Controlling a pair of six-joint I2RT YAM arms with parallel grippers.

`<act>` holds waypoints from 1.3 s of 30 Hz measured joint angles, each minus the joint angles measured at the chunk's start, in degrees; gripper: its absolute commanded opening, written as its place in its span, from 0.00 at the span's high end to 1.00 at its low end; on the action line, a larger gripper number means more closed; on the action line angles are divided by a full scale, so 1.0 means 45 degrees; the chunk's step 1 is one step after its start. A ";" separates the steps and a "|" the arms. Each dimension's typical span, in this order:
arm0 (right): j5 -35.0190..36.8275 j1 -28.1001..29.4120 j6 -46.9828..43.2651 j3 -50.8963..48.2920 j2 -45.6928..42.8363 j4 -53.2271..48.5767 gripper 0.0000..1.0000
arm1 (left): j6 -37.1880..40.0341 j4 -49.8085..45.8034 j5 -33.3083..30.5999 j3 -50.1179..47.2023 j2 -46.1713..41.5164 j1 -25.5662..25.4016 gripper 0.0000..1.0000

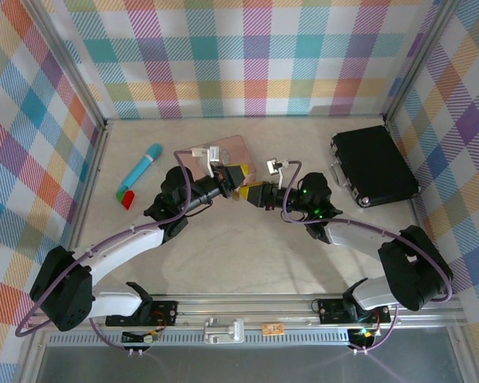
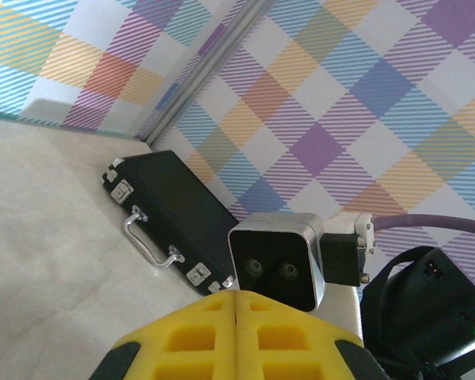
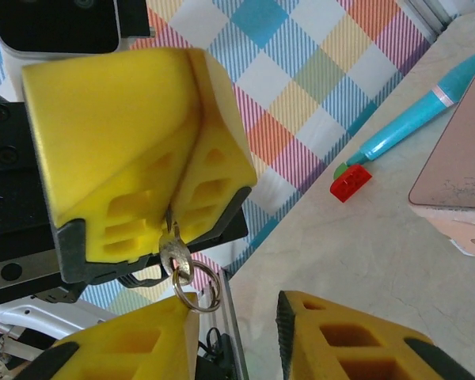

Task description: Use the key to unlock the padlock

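Note:
In the right wrist view, my left gripper (image 3: 178, 170) has its yellow fingers pressed together on the key (image 3: 174, 255). The small grey metal head sticks out of the seam, and a wire ring (image 3: 199, 286) hangs from it. My right gripper (image 3: 237, 344) is just below, its jaws apart with nothing between them; the ring hangs beside its left finger (image 3: 127, 348). From above, the two grippers (image 1: 239, 177) (image 1: 254, 191) meet tip to tip over the middle of the table. The left wrist view shows the left fingers (image 2: 237, 324) closed flush. The padlock is out of view.
A pink tin (image 1: 223, 150) lies just behind the grippers. A turquoise pen-like tube (image 1: 141, 167) and a small red piece (image 1: 128, 199) lie at the left. A black case (image 1: 373, 166) with a metal handle sits at the back right. Checked walls enclose the table.

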 measured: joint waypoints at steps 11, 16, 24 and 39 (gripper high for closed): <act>0.0165 0.0005 -0.0491 0.0019 -0.0918 -0.0656 0.66 | -0.0267 0.0447 0.0053 -0.0554 -0.0078 0.0000 1.00; 0.0141 0.0005 -0.0476 0.0151 -0.0787 -0.0597 0.73 | -0.0505 0.0578 0.0175 -0.0641 -0.0223 0.0000 1.00; -0.0442 0.0015 -0.0005 0.0432 0.0165 0.0583 0.90 | -0.0971 0.0724 0.0151 -0.0889 -0.0476 0.0034 1.00; -0.0801 0.0034 -0.0151 0.0767 0.0359 -0.0029 1.00 | -0.1846 0.1156 0.0000 -0.1137 -0.1035 0.0102 0.14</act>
